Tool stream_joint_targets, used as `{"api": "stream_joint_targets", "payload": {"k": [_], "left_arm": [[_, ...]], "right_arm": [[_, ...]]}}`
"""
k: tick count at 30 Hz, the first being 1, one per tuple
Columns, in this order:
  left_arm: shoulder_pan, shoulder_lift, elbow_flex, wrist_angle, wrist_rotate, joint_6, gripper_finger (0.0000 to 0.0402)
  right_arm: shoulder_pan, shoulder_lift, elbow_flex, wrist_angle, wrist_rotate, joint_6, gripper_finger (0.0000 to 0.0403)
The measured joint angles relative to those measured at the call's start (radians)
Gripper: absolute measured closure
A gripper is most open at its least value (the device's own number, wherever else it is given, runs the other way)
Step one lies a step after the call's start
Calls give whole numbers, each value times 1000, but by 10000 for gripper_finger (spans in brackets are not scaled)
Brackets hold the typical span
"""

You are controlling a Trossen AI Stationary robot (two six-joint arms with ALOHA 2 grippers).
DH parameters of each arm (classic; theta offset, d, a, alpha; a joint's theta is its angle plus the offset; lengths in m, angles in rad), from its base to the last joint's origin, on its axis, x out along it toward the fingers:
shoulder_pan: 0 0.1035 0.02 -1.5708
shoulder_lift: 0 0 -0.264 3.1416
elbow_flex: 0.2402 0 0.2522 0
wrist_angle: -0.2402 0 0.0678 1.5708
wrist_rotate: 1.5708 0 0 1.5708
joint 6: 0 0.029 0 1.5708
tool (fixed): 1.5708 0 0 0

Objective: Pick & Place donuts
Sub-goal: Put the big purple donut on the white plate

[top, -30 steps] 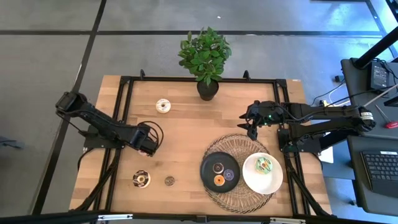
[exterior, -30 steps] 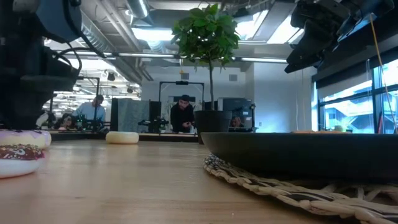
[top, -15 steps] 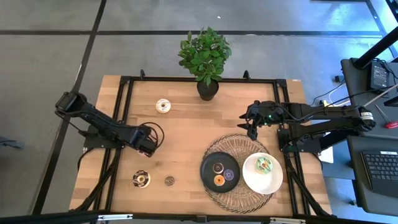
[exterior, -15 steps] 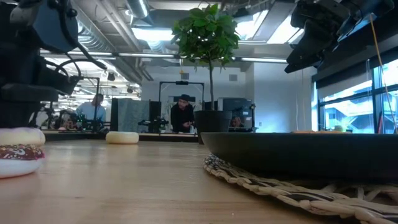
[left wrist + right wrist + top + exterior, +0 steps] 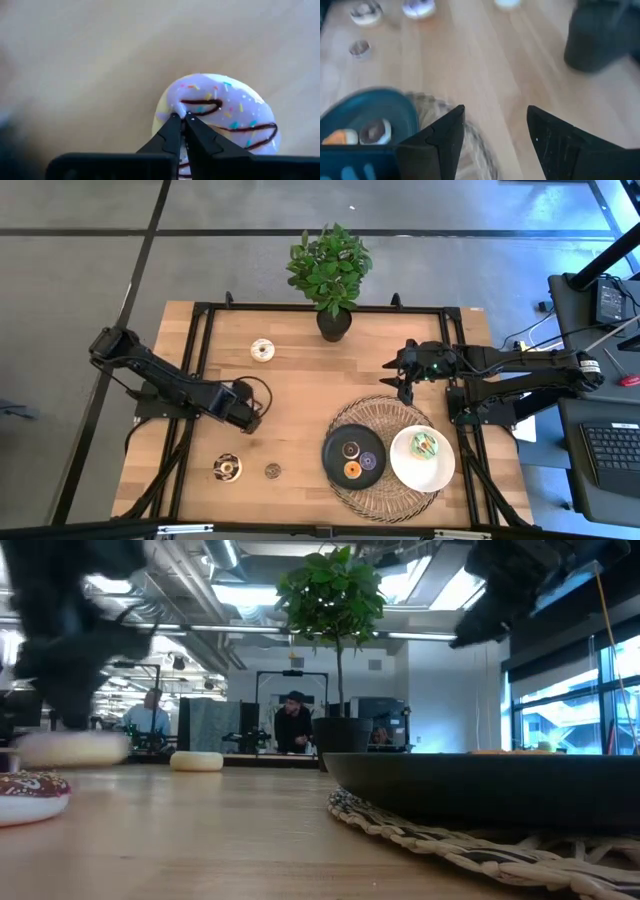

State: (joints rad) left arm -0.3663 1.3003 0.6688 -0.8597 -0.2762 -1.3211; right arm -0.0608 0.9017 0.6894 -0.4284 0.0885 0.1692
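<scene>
We see the wooden table point(image 5: 300, 390) from above, with two dark arms reaching in from its sides. The left arm stretches low from the table's left edge toward the middle, and its left gripper point(image 5: 181, 120) has its fingers pinched together on a pink donut point(image 5: 220, 117) with dark stripes and sprinkles, held just above the wood. The right arm comes in level from the right edge; the right gripper point(image 5: 495, 130) hovers beyond the woven mat point(image 5: 385, 480), fingers spread apart and holding nothing.

A potted plant point(image 5: 330, 275) stands at the far edge. On the mat lie two plates — a black plate point(image 5: 335, 450) and a white plate point(image 5: 440, 470).

We count six donuts from above: the white donut point(image 5: 262, 350) alone near the far side, the chocolate donut point(image 5: 227, 469) at the near left, three mini donuts point(image 5: 353, 460) on the black plate — brown, purple, orange — and one green donut point(image 5: 424, 445) on the white plate. The pink one makes seven.
</scene>
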Motion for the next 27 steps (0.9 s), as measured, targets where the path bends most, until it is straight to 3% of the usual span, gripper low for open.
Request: {"api": "stream_joint_targets", "payload": {"k": [2,5,10,17,23,27], "left_arm": [[-1,0,37,45,-122,42,394],[-9,0,64,273,-282,169,395],[-26,52,63,675,-445,448,395],[-26,234,63,1236,-634,783,395],[-24,404,63,1723,-710,1066,396],[-24,479,63,1898,-711,1132,395]], "right_arm": [[19,2,-21,116,2,-25,189],[63,10,-83,351,-3,-82,189],[172,52,-169,589,-9,-185,189],[367,185,-178,802,53,-301,189],[456,319,-178,928,339,-298,189],[466,376,-178,941,350,-232,189]]}}
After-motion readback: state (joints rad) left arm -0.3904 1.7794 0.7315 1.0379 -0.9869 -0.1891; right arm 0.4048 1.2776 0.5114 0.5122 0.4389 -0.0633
